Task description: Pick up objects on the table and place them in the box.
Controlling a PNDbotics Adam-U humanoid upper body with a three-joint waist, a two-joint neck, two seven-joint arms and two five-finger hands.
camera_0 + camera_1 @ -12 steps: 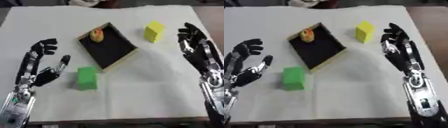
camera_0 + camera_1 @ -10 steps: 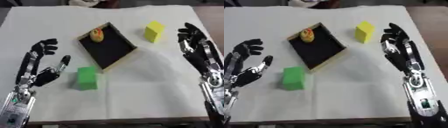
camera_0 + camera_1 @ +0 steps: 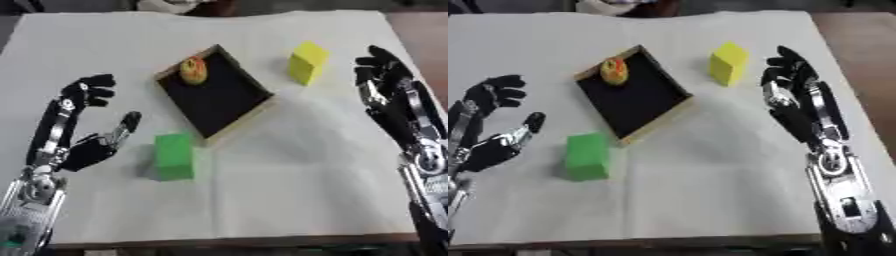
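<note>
Nearest, at 7 o'clock on the white counter (image 3: 262, 200): green block (image 3: 174, 155), lying free. Just beside it at 9 o'clock, left hand (image 3: 86, 145), fingers spread and lightly bent, thumb toward the block, holding nothing. Mid-counter, turned askew: black box (image 3: 213, 97) with wooden rim, apart from the green block. In its far corner, at 11 o'clock, a small orange-yellow object (image 3: 193, 70). At 3 o'clock, right hand (image 3: 794, 92), fingers relaxed and open, empty. Farther, at 1 o'clock: yellow block (image 3: 306, 62), outside the box, near the right hand's fingertips.
</note>
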